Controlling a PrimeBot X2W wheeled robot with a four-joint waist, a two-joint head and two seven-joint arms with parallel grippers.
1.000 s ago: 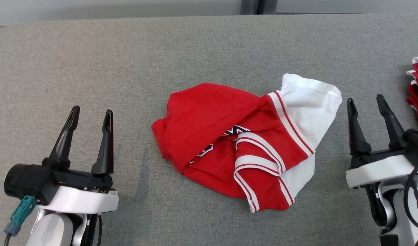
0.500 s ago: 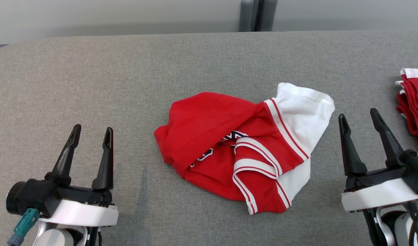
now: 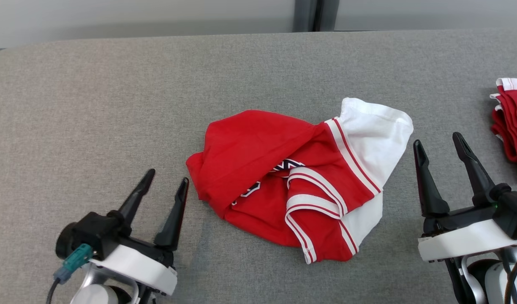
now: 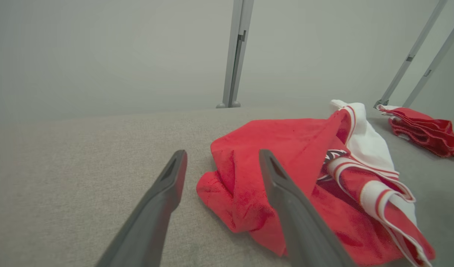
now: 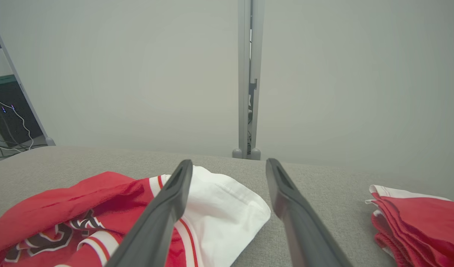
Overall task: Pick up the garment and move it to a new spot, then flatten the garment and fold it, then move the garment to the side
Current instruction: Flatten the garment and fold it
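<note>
Left end effector [image 3: 168,175] moved nearer the garment [image 3: 258,143].

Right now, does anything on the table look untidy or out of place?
Yes: the red and white garment lies crumpled in the middle of the grey table, doubled over itself, its striped trim twisted, unlike the neat folded stack at the right edge. Nothing looks damaged.

The jersey [image 3: 300,181] is red with white sleeves, red-and-white striped trim and a navy-and-white emblem. It lies on grey fabric [image 3: 115,105]. The folded pile [image 3: 512,122] is red, white-edged.
</note>
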